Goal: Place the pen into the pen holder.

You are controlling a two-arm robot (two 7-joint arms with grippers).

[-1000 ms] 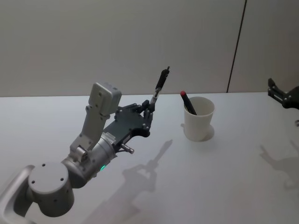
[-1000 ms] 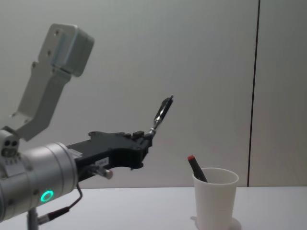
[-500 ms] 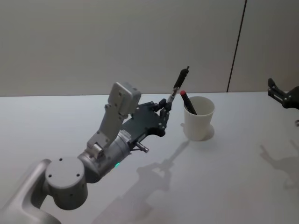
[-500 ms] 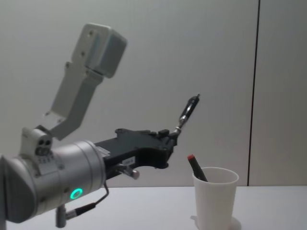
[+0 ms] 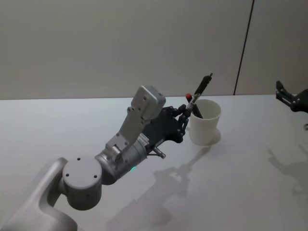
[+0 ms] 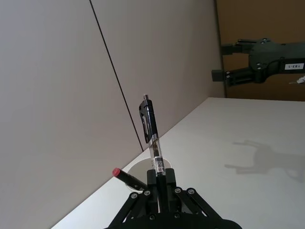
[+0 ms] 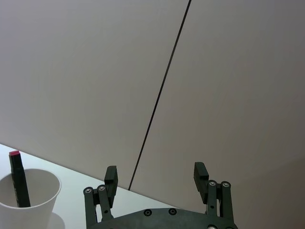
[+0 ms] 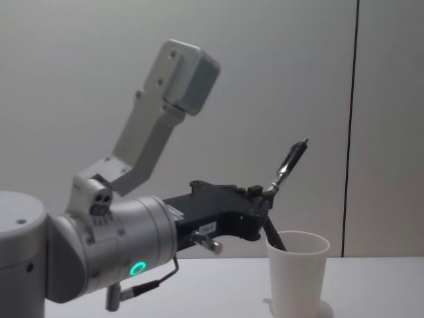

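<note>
White tabletop (image 5: 250, 183) runs back to a pale wall split by one dark vertical seam. Right of the middle, toward the far side, stands the pen holder (image 5: 208, 131), a white paper cup. A red-capped marker (image 7: 17, 183) leans inside it against its left wall. The left gripper (image 5: 187, 107) hovers just left of the cup's rim, raised off the table. Its jaws pinch the lower end of the pen (image 5: 202, 86) (black clip end uppermost, clear barrel below). The pen tilts up and to the right, so its top hangs over the cup's mouth, and the whole pen is above the rim. The right gripper (image 7: 156, 172) sits parked at the far right edge, above the table, jaws spread wide.
</note>
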